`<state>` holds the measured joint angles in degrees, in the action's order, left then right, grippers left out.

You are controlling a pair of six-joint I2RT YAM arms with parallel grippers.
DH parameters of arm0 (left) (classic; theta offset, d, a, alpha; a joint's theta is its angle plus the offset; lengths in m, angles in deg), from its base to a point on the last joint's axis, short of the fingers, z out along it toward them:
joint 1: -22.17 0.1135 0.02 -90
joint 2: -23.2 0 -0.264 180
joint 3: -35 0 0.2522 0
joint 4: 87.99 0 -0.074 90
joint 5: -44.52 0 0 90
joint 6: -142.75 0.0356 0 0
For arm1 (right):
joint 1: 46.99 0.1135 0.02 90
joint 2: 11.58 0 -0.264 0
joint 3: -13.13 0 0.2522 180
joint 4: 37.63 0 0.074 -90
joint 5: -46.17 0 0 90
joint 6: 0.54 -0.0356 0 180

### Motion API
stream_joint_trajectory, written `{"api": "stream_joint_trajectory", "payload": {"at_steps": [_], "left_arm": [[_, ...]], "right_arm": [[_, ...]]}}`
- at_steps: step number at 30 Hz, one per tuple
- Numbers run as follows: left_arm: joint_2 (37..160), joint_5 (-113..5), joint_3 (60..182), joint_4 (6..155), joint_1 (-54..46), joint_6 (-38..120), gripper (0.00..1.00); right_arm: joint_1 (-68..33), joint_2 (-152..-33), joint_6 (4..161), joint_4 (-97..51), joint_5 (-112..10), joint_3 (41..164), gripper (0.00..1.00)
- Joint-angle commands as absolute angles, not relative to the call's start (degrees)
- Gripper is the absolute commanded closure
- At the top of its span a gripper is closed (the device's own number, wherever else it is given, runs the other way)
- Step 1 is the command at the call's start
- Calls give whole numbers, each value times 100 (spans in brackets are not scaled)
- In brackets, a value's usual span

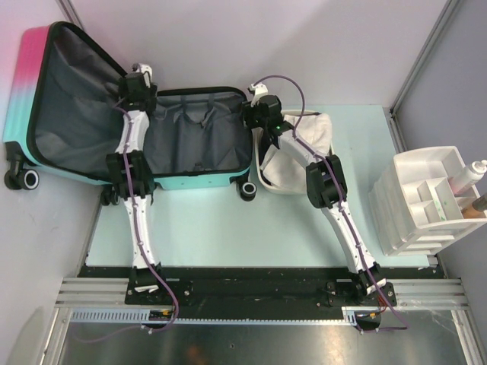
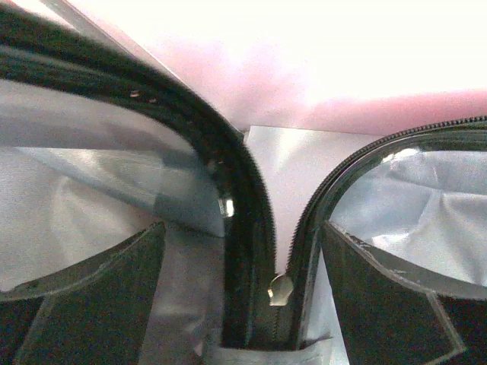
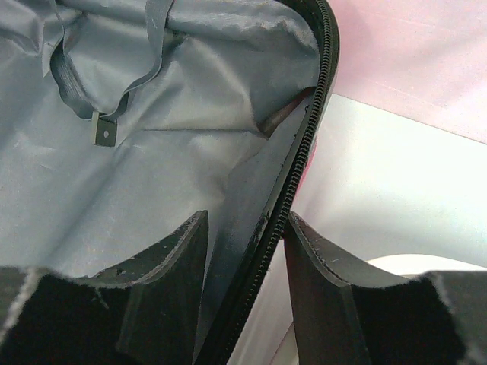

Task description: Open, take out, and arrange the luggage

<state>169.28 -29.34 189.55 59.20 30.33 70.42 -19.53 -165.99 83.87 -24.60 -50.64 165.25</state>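
On the table (image 1: 228,220): the luggage (image 1: 199,144), lying open with the grey lining upward. One half flat on the table, teal wall toward the arm bases. The other half, pink to teal outside, leaning out to the left past the table edge, with wheels (image 1: 23,179) at its near corner.

Left pincer (image 1: 141,79) over the hinge side of the luggage, at the meeting of the two halves. Wide, holding nothing. Between its fingers (image 2: 91,304), only the two black zipper edges and a small metal zipper pull (image 2: 280,290).

Right pincer (image 1: 259,106) at the far right corner of the flat half. Narrow, closed on the rim there, with the zipper trim (image 3: 300,160) between the two fingers (image 3: 335,304) and lining in the rest of the gap. Further inside the luggage, a grey strap with a small buckle (image 3: 105,131).

Just right of the luggage, a white tub (image 1: 312,133), partly hidden under the right arm. Touching the luggage wall or not: cannot tell.

Well apart to the right of the luggage, a white organiser (image 1: 422,201) with several compartments and a bottle (image 1: 473,171) at its far side.
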Motion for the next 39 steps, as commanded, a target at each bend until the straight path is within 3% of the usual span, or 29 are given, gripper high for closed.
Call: {"api": "stream_joint_trajectory", "payload": {"at_steps": [1, 14, 22, 25, 27, 36, 39], "left_arm": [[17173, -1974, 18930, 7356, 2876, 7656, 13], [17174, -699, 18860, 9582, 2902, 7359, 15], [16840, -321, 18763, 10356, 2990, 7358, 1], [16787, -513, 18772, 10461, 3086, 7358, 1], [16848, -697, 18920, 10488, 3113, 7358, 8], [16532, -1454, 18974, 10953, 3175, 7587, 100], [16304, -1559, 18817, 10989, 3157, 7456, 100]], "right_arm": [[-1878, -16846, 8524, -2607, -5359, 16699, 99], [-1843, -16662, 8286, -2959, -5728, 16453, 100], [-1860, -16521, 8401, -2923, -5781, 16268, 100], [-1878, -16486, 8410, -2923, -5781, 16250, 100], [-1887, -16477, 8436, -2915, -5798, 16215, 100], [-1904, -16337, 8419, -3037, -5974, 16022, 100], [-1913, -16161, 8269, -3353, -6123, 15803, 100]]}}
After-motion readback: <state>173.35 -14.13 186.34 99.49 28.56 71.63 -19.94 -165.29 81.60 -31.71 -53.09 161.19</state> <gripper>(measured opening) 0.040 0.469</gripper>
